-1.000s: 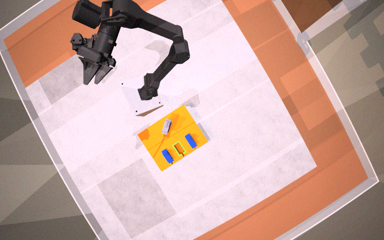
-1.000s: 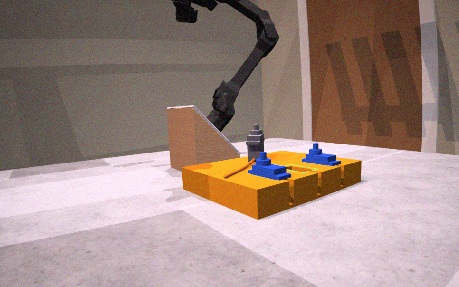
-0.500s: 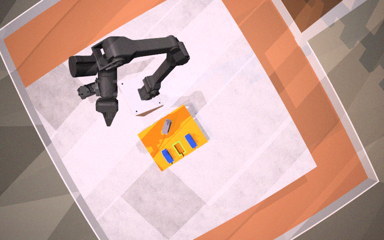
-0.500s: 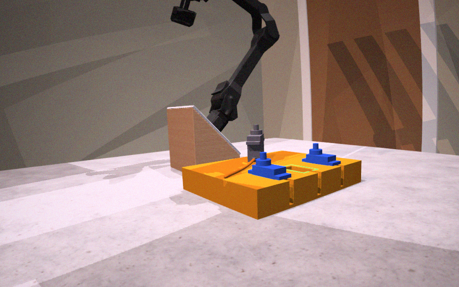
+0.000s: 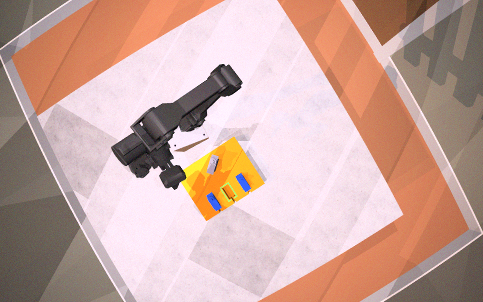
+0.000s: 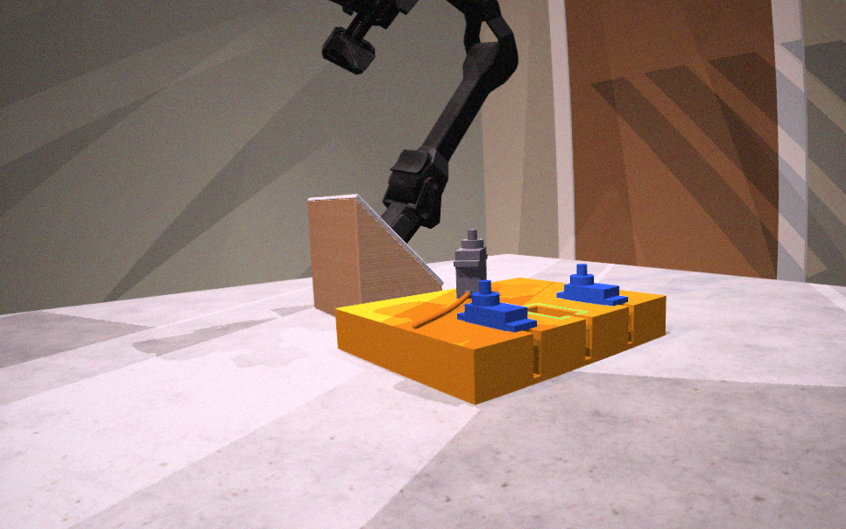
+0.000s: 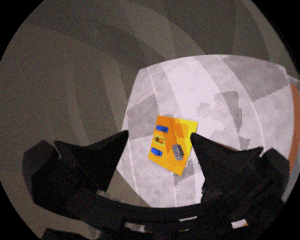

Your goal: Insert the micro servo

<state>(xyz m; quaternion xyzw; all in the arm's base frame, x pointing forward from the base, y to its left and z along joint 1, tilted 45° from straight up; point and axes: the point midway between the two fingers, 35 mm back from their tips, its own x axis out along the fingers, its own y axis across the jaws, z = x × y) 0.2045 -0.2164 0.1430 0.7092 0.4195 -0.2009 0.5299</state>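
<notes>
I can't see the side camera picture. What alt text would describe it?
A grey micro servo stands upright on an orange deck, its cable trailing across the top. Beside it, two blue servos flank a green-outlined empty pocket. The dark robot arm arches high above.

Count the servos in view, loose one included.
3. Two blue servos sit seated either side of the green-marked pocket; the grey loose servo stands upright on the deck's rear. None visibly hidden.

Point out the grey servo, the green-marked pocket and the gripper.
grey servo [image 6: 469,265]: exterior view, its body.
pocket [image 5: 228,191]: top view, its floor.
gripper [image 7: 159,142]: wrist view, gap between open fingertips.
</notes>
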